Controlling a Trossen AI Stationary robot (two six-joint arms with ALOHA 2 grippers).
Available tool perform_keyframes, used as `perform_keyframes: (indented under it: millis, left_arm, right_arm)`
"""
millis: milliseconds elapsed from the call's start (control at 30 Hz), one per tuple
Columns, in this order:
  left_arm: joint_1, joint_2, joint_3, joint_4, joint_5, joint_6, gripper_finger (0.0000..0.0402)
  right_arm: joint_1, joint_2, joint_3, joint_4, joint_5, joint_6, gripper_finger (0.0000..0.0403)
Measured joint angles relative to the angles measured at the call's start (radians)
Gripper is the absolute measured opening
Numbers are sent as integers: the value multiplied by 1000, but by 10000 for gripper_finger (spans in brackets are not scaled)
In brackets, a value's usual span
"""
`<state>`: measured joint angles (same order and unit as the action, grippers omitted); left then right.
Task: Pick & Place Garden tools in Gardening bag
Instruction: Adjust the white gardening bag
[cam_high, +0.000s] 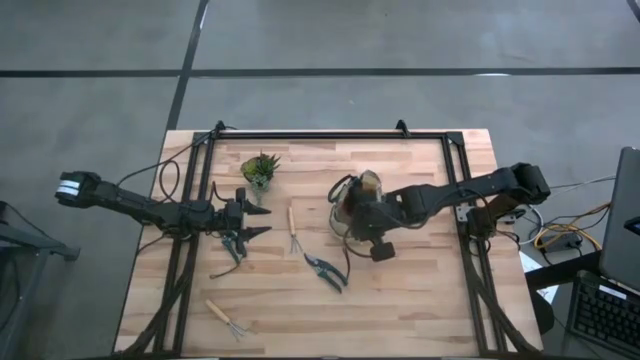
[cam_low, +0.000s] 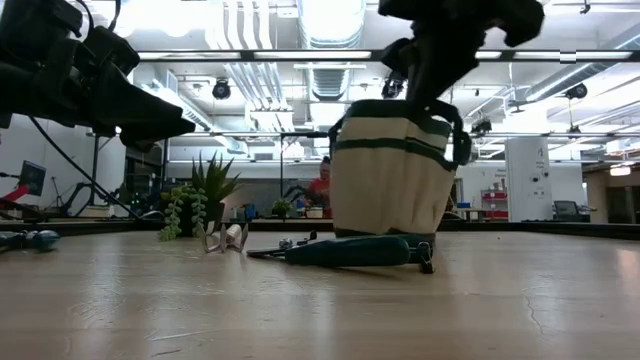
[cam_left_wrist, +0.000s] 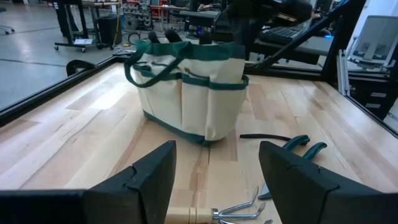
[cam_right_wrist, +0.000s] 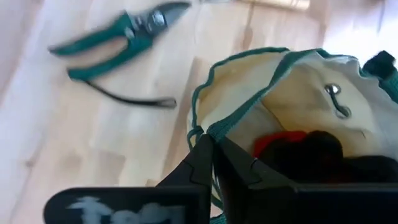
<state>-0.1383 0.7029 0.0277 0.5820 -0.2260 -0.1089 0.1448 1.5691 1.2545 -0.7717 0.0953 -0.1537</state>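
The tan gardening bag (cam_high: 362, 203) with green trim stands upright on its base on the table right of centre; it also shows in the low view (cam_low: 390, 170). A red-and-black glove (cam_right_wrist: 292, 146) lies inside it. One wooden-handled fork (cam_high: 293, 232) lies left of the bag, and another (cam_high: 225, 318) lies near the front edge. The green-handled shears (cam_high: 325, 270) lie flat in front of the bag. My right gripper (cam_right_wrist: 210, 146) is shut at the bag's rim. My left gripper (cam_left_wrist: 214, 168) is open and empty above the table, left of the first fork (cam_left_wrist: 230, 214). My right gripper pinches the bag's green-trimmed rim (cam_right_wrist: 200, 132) between its two fingertips, on the side of the bag toward the shears. The fingers come from above, slanting down. The bag stands on the table with its mouth open.
A small spiky green plant (cam_high: 260, 168) stands at the far left, just beyond my left gripper. A small dark tool (cam_high: 234, 246) lies on the table below my left gripper. Black frame rails (cam_high: 190, 200) run along the table's sides and far edge.
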Motion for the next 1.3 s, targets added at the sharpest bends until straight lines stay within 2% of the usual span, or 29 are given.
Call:
perform_keyframes:
  millis: [267, 533, 767, 1000, 1300]
  left_arm:
    - [0, 0, 0, 0, 0, 0, 234]
    - [0, 0, 0, 0, 0, 0, 234]
    - [0, 0, 0, 0, 0, 0, 234]
    - [0, 0, 0, 0, 0, 0, 234]
    - [0, 3, 0, -12, 0, 0, 234]
  right_arm:
    - [-89, 6, -1, 74, -2, 57, 9]
    - [-168, 6, -5, 198, -113, 112, 9]
    - [-188, 8, -13, 208, -130, 129, 8]
    - [-187, 118, -7, 284, -150, 218, 8]
    - [-187, 261, 126, 300, -148, 233, 8]
